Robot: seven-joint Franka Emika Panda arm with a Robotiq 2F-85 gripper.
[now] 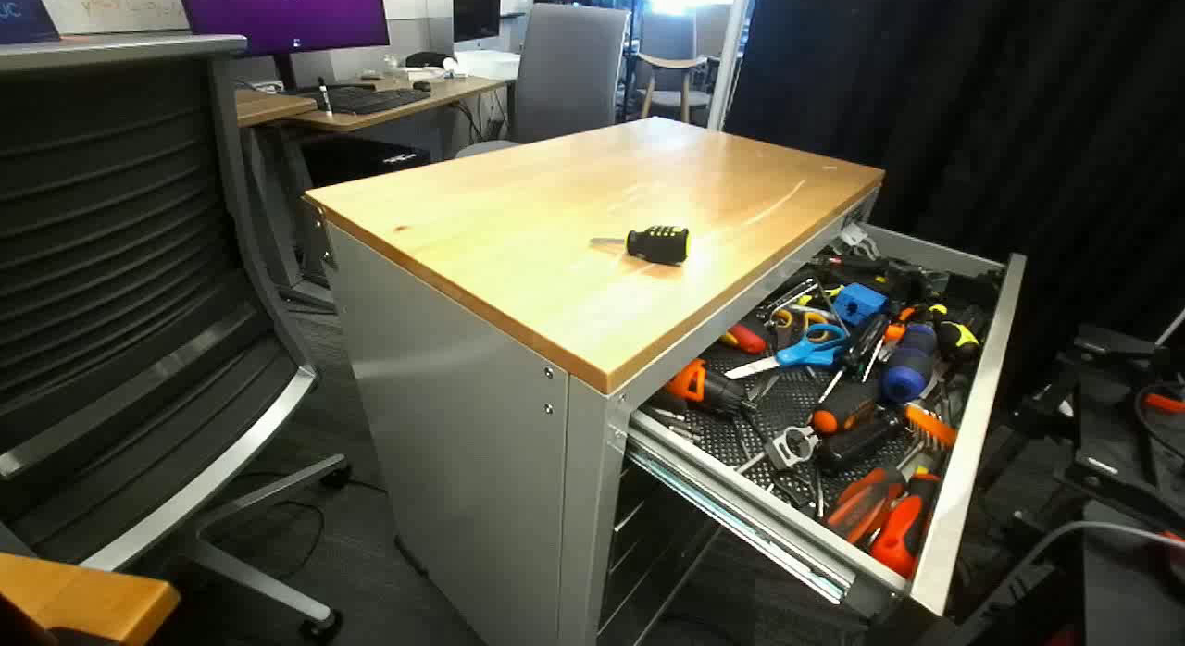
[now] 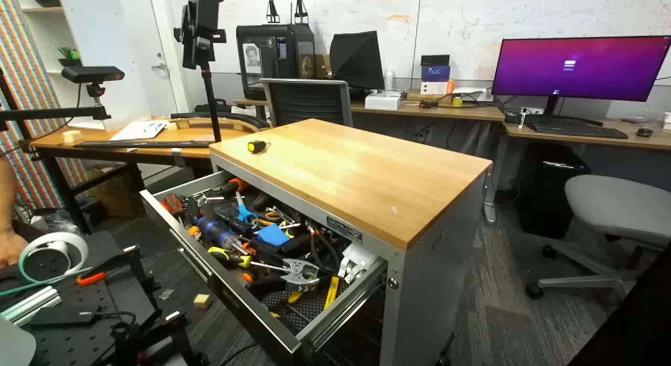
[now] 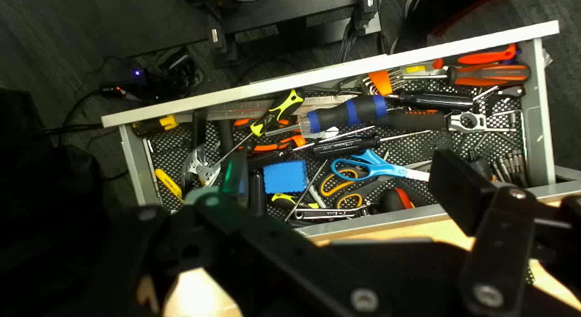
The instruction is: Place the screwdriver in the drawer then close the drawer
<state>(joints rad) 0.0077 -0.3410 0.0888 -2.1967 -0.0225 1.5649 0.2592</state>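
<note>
The screwdriver [image 1: 658, 244] is short and black with yellow marks. It lies on its side on the wooden cabinet top, near the edge above the drawer, and shows in both exterior views [image 2: 256, 146]. It is not visible in the wrist view. The drawer [image 1: 967, 442] is pulled out and full of tools, in both exterior views [image 2: 220, 269]. The wrist view looks down into the drawer [image 3: 317, 77]. My gripper [image 3: 346, 183] is open, its fingers wide apart and nothing between them, above the drawer's cabinet-side edge. The gripper does not show in either exterior view.
The drawer holds blue scissors [image 3: 372, 168], a blue block [image 3: 285, 177] and several handled tools. A dark equipment platform [image 2: 89, 313] stands in front of the drawer. A black office chair [image 1: 139, 257] stands beside the cabinet. A person's arm [image 2: 7, 214] shows at an edge.
</note>
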